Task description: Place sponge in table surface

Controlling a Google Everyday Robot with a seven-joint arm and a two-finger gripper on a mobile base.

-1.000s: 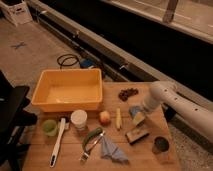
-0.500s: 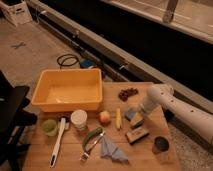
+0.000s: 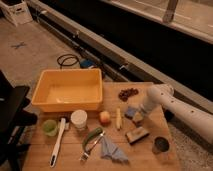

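My white arm [image 3: 172,102] reaches in from the right over the wooden table [image 3: 150,160]. My gripper [image 3: 135,115] hangs low at the table's middle right, just above or on the surface. At it I see a small blue and tan thing [image 3: 132,112], which may be the sponge. I cannot tell whether it is held. A tan block with a dark underside [image 3: 136,134], also like a sponge, lies flat on the table just in front of the gripper.
A yellow tub [image 3: 65,90] fills the back left. Near the gripper lie a banana [image 3: 118,119], an apple [image 3: 104,117] and dark grapes [image 3: 128,93]. A white cup [image 3: 78,119], green cup [image 3: 49,127], brush [image 3: 56,142], blue cloth [image 3: 112,150] and dark cup [image 3: 161,145] stand in front.
The arm has shifted slightly to the left and the gripper stays low over the table. The things on the table have not moved.
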